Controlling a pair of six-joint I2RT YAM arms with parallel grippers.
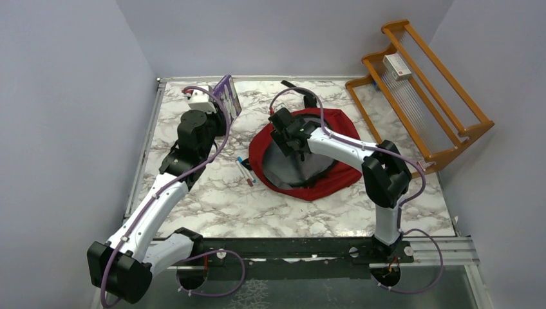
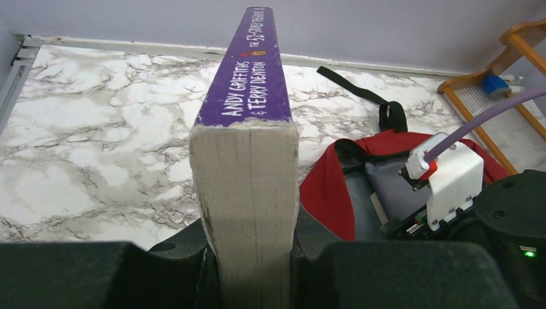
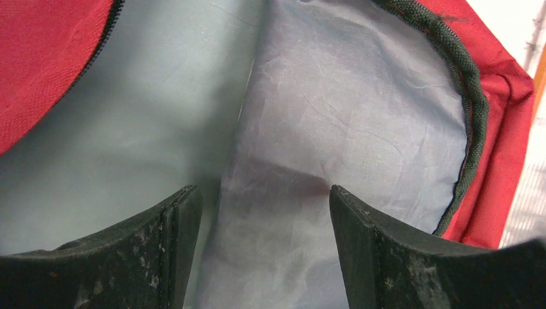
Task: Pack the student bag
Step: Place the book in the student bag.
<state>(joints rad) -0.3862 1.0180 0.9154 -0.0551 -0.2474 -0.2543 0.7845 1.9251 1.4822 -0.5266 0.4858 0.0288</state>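
Two grippers: my left gripper [image 2: 248, 273] pinches a purple-spined paperback book [image 2: 248, 96]; my right gripper [image 3: 264, 248] hangs spread inside the large red fabric backpack [image 3: 51, 58].

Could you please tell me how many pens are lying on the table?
2: a blue-capped pen and a red-tipped pen lie side by side on the table, just left of the student bag in the top view. Others may be hidden inside the bag.
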